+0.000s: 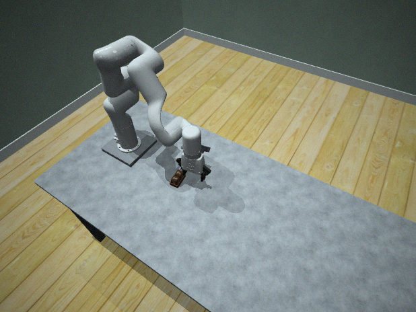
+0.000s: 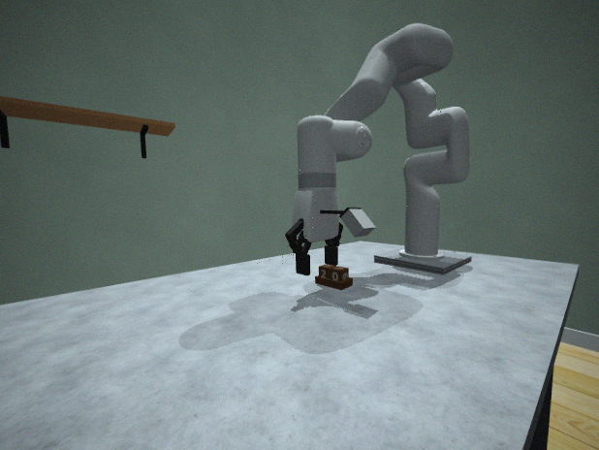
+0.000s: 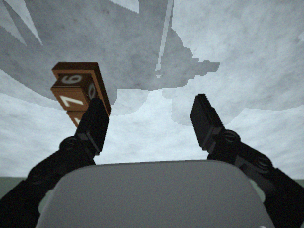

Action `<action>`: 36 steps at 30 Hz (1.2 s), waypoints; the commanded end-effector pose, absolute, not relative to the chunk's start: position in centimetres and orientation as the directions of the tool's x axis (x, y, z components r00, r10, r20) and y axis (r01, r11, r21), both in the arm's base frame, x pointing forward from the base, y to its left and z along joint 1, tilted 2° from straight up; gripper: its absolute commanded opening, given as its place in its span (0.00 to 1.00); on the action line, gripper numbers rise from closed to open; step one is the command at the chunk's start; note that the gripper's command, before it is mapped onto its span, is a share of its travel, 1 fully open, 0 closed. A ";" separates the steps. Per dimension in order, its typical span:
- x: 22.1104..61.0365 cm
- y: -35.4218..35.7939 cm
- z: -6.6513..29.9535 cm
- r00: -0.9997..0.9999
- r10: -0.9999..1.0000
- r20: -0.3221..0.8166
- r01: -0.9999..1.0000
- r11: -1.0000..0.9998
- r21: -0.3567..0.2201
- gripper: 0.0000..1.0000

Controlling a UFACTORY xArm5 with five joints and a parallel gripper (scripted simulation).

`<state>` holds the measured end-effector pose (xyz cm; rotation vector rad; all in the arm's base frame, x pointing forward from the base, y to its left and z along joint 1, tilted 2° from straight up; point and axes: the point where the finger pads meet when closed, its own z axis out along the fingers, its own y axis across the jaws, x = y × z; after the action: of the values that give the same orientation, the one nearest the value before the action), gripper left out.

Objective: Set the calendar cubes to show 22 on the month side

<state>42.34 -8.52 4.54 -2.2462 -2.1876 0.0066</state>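
Observation:
The small brown calendar tray (image 1: 174, 184) (image 2: 333, 284) (image 3: 103, 86) stands flat on the grey table (image 1: 269, 242) (image 2: 145, 378). Two wooden cubes stand in it side by side. In the exterior view the left cube (image 2: 324, 273) shows a 2 and the right cube (image 2: 335, 275) a 0. In the wrist view the far cube (image 3: 72, 101) has a 7 on top and a 6 or 9 on its end side. My gripper (image 1: 193, 172) (image 2: 317, 262) (image 3: 149, 107) is open and empty, low over the table. The calendar lies outside the fingers, right by one fingertip.
The arm's base plate (image 1: 129, 152) (image 2: 423, 262) is bolted to the table behind the calendar. A wooden wall shelf (image 2: 87, 118) hangs far off to the left. The table's edge (image 2: 557, 349) drops to the wooden floor on the right.

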 end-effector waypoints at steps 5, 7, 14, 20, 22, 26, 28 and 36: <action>42.6 -10.9 4.6 0.177 0.984 0.000 0.984 -0.177 -0.005 1.00; 42.6 -11.0 4.6 0.186 0.983 0.000 0.983 -0.186 -0.005 1.00; 42.7 -11.6 4.6 0.344 0.939 -0.001 0.939 -0.344 -0.006 1.00; 42.8 -13.7 4.5 0.426 0.905 -0.001 0.905 -0.426 -0.007 1.00; 42.8 -13.7 4.5 0.433 0.901 -0.001 0.901 -0.433 -0.007 1.00; 42.8 -14.2 4.5 0.538 0.843 -0.002 0.843 -0.538 -0.007 1.00; 42.9 -14.5 4.5 0.607 0.795 -0.003 0.795 -0.607 -0.008 1.00; 43.0 -16.5 4.4 0.645 0.764 -0.003 0.764 -0.645 -0.008 1.00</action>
<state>42.83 -16.13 4.33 -2.8414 -1.3215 0.0122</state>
